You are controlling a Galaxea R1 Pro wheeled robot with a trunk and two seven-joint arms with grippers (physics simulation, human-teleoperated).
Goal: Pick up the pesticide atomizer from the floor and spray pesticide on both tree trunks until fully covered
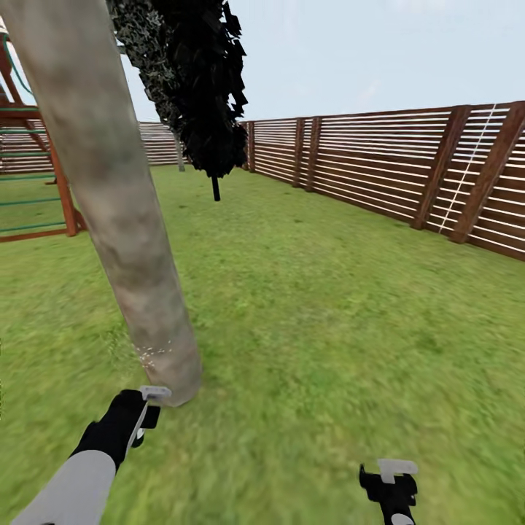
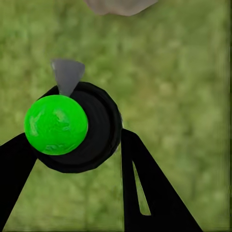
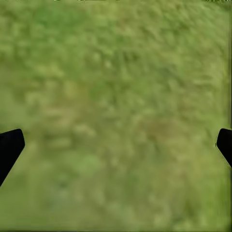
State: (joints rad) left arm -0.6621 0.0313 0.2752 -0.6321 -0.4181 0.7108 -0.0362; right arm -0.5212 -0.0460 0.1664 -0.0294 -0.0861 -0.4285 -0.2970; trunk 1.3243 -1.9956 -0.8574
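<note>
Left gripper (image 1: 149, 408) is clamped on the atomizer (image 2: 79, 128): the left wrist view shows a dark round bottle between the two black fingers (image 2: 154, 193), green cap (image 2: 56, 124) facing the camera, grey nozzle tip (image 2: 67, 75) sticking out beyond it. The cap reads green here, not red.

The nozzle points at the base of the tree trunk (image 1: 109, 197). The trunk foot sits just beyond the gripper, close but, as far as I can tell, not touching. The trunk's long axis rises from that foot and leans toward the play frame (image 1: 44, 175).

Pesticide (image 1: 154, 352): a thin scatter of white specks low on the trunk, just above the gripper. Everything above looks bare, so coverage is barely started, I'd judge.

Right gripper (image 1: 390, 481) hangs spread wide and empty over the grass (image 3: 116, 116), well off to the fence (image 1: 408, 168) side of the trunk. The left arm is clearly the nearer one.

Next move hinges on walking the nozzle up along the trunk axis while keeping it aimed at the bark. A dark tree (image 1: 197, 87) stands behind the trunk, toward the fence corner.
</note>
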